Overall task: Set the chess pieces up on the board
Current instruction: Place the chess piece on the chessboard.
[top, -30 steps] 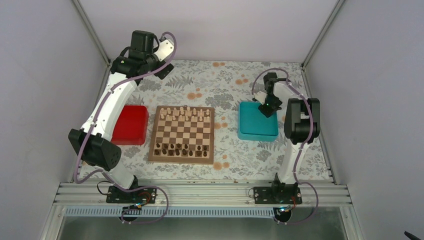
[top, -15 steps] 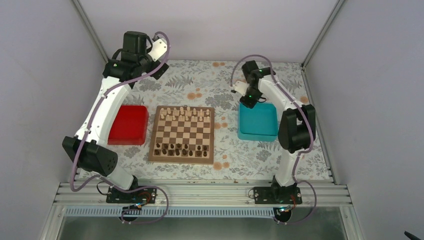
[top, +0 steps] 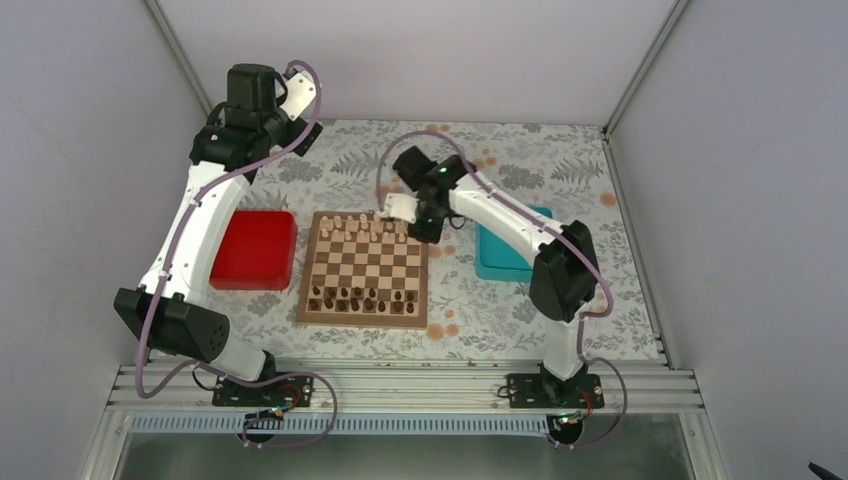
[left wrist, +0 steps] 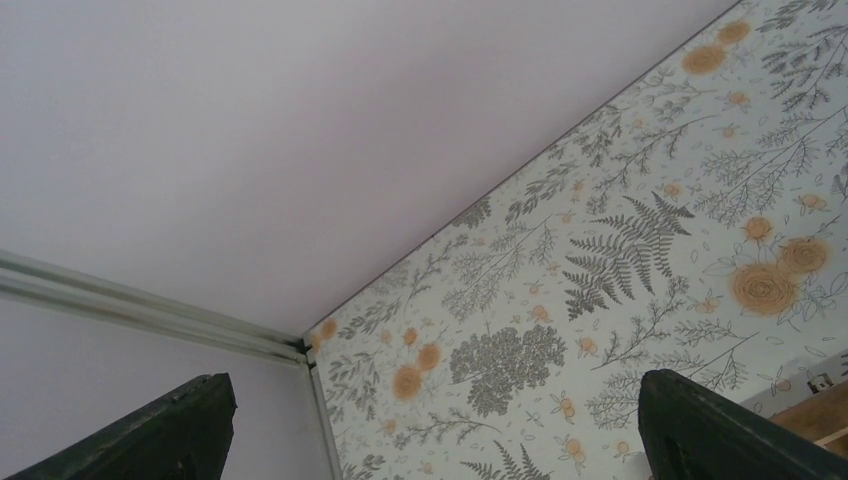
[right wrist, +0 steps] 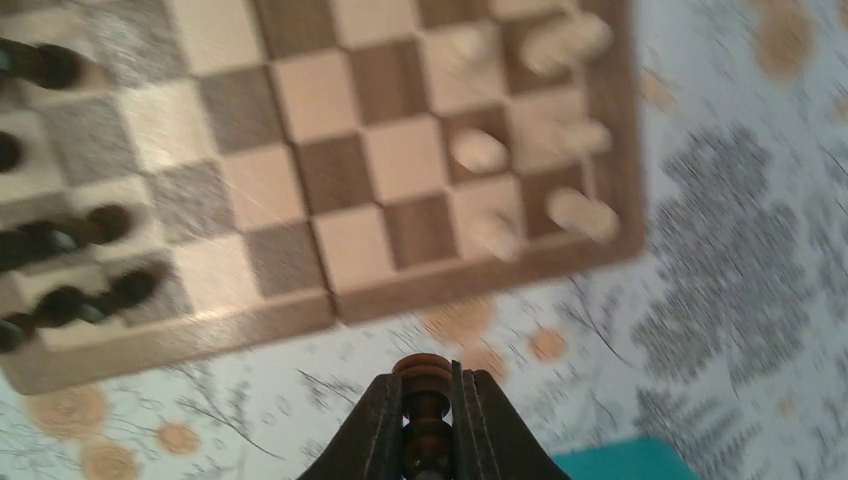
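Progress check: the board (top: 365,318) lies at the centre of the desk (top: 520,160), between the red tray (top: 255,250) and the teal tray (top: 515,262).

1. Confirm the finished part. The dark chess pieces (top: 360,297) fill most of the two near rows. The cream pieces (top: 365,228) occupy the two far rows. The middle rows are bare.
2. Confirm the piece in transit. The right gripper (right wrist: 427,388) is clamped on one dark turned piece (right wrist: 424,370), which stands upright between the fingers. In the right wrist view it hangs over the desk cloth just off the board's edge, near a corner of the teal tray. In the top view the gripper sits by the board's far right corner.
3. Note the left gripper (left wrist: 430,430). It is raised over the far left corner of the desk, jaws spread wide, holding nothing.

Judge the task nearly complete. The held piece has yet to reach a square on the near side. The blur prevents an exact count of vacant squares.
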Available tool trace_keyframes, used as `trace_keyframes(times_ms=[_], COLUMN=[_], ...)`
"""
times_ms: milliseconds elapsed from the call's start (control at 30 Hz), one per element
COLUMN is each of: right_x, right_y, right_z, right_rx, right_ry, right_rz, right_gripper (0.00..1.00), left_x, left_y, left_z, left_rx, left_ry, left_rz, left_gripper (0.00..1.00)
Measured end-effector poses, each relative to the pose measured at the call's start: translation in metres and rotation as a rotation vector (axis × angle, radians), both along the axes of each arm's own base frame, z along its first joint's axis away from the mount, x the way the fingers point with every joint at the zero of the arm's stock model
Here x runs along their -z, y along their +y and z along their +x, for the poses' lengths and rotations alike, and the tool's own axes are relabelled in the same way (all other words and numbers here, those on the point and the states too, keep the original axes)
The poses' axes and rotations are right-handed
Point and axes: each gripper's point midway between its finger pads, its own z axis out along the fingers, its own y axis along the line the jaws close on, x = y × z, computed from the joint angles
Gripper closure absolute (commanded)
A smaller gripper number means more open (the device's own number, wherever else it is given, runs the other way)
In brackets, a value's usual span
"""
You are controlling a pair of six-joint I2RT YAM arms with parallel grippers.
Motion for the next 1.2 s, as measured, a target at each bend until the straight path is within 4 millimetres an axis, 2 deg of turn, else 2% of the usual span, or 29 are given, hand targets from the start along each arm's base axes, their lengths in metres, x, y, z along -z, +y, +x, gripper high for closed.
trace_keyframes(times_ms=[167,400,567,867,1067,1200], right_x=[0.017,0.035,0.038,0.058,0.073,0.076], right_y=[0.039,0.071,0.086,0.097,0.092,0.092], right_z=[-0.032,-0.059,-0.073,-0.103,-0.113,-0.114], right_rx=[-0.114,-0.206,-0.252,-0.321,-0.331,-0.333], right_ry=[0.046,0.096,0.101,0.138,0.159,0.160], right_rz=[-0.011,-0.005,0.015,-0.010,-0.031,-0.032], right_gripper=[0.96,0.96,0.96,0.96,0.96,0.96], left_x=[0.003,0.011,0.014,0.016,0.018,0.018], left_y=[0.007,0.016,0.025,0.029,0.029,0.030], left_z=[-0.005,-0.007,-0.007,-0.006,-0.005,-0.005], left_rx=[-0.031,-0.065,-0.090,-0.103,-0.105,-0.107], left_ry=[0.001,0.009,0.006,0.005,0.007,0.008], left_rz=[0.005,0.005,0.002,0.000,0.000,-0.002], left_gripper=[0.00,0.00,0.00,0.00,0.00,0.00])
